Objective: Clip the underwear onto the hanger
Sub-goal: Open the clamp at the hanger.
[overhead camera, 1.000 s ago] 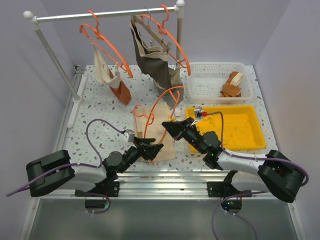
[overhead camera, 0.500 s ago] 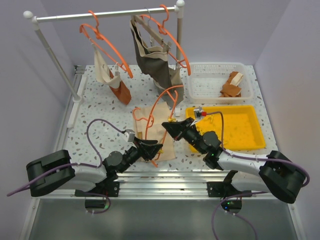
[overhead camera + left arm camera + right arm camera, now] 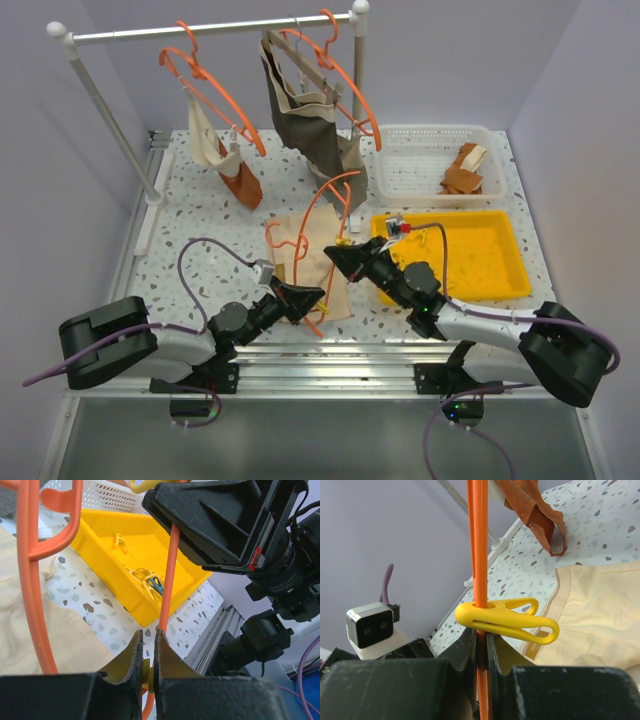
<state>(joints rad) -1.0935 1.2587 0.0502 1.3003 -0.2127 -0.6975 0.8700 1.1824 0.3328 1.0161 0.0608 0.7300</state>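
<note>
Two yellow clips (image 3: 505, 620) on hanger (image 3: 477, 540), yellow tray (image 3: 480, 265) beside underwear (image 3: 600, 610), basket (image 3: 410, 170) behind.

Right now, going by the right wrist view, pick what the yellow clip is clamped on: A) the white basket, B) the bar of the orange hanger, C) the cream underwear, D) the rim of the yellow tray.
B: the yellow clip sits clamped around the bar of the hanger, just above the right gripper, which is shut on that same bar. The underwear lies spread out behind it.
</note>
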